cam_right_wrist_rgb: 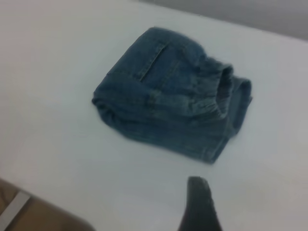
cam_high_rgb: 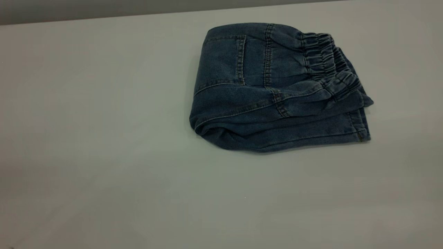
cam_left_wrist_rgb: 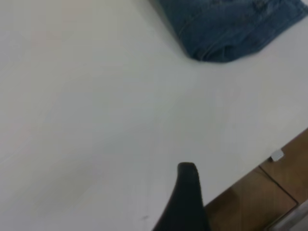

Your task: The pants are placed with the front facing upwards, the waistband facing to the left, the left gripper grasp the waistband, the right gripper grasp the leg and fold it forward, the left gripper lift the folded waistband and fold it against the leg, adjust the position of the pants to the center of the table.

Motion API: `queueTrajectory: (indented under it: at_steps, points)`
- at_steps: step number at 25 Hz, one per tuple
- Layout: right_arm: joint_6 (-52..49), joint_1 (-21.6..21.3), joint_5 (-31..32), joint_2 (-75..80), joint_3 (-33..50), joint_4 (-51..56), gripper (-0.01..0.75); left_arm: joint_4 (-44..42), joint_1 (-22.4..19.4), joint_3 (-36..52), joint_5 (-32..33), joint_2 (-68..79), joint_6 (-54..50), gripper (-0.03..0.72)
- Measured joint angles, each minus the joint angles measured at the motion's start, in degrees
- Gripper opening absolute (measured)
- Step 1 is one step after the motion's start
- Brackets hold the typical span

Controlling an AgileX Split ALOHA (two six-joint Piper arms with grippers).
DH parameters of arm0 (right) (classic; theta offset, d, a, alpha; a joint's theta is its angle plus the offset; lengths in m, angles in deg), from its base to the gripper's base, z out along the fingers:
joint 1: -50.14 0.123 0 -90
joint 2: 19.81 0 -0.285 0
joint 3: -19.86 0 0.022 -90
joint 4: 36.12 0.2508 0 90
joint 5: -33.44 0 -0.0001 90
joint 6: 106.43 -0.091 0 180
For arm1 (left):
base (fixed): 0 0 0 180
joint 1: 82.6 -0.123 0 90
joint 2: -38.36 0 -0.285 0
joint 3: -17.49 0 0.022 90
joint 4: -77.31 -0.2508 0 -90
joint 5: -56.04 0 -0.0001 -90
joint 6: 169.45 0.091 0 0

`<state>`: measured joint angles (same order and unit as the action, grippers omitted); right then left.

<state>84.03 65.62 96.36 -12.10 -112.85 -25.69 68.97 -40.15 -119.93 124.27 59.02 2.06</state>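
Exterior view shows the pants (cam_high_rgb: 277, 90) lying folded into a compact bundle on the table (cam_high_rgb: 104, 138), toward the far side and right of the middle. The waistband (cam_high_rgb: 328, 65) sits on top at the bundle's right end, its puckered ridges running from the far edge toward the near one, and the rounded fold of the bundle faces left. The long axis of the bundle runs left to right across the table. A stitched pocket (cam_high_rgb: 225, 58) shows on the upper layer near the left end, and the flat leg hems stick out beneath the waistband at the right.

Neither of my grippers appears in the exterior view. In my left wrist view, only one dark finger of my left gripper (cam_left_wrist_rgb: 185, 202) shows, over bare table close to the table's edge, with nothing in it and touching nothing I can see; I cannot tell how wide it stands. The pants (cam_left_wrist_rgb: 231, 29) are well apart from it, only a folded corner in sight.

In my right wrist view, again a single dark finger of my right gripper (cam_right_wrist_rgb: 199, 204) shows, above bare table and holding nothing; its opening I cannot tell either. The pants (cam_right_wrist_rgb: 168, 91) lie near it but clear of it, waistband (cam_right_wrist_rgb: 216, 86) end and hems on the side closer to that finger.
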Motion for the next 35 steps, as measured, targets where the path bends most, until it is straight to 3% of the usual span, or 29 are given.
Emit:
queueTrajectory:
  at_steps: [20,35]
  points:
    - [0.31,0.0,-1.51,0.08,0.8,0.44,0.43,2.97,0.0,5.8,-6.74,-9.21,1.69,0.565]
    - [-0.37,0.0,-1.41,0.08,0.8,1.49,0.43,2.36,0.0,5.69,-6.3,-9.7,1.64,0.565]
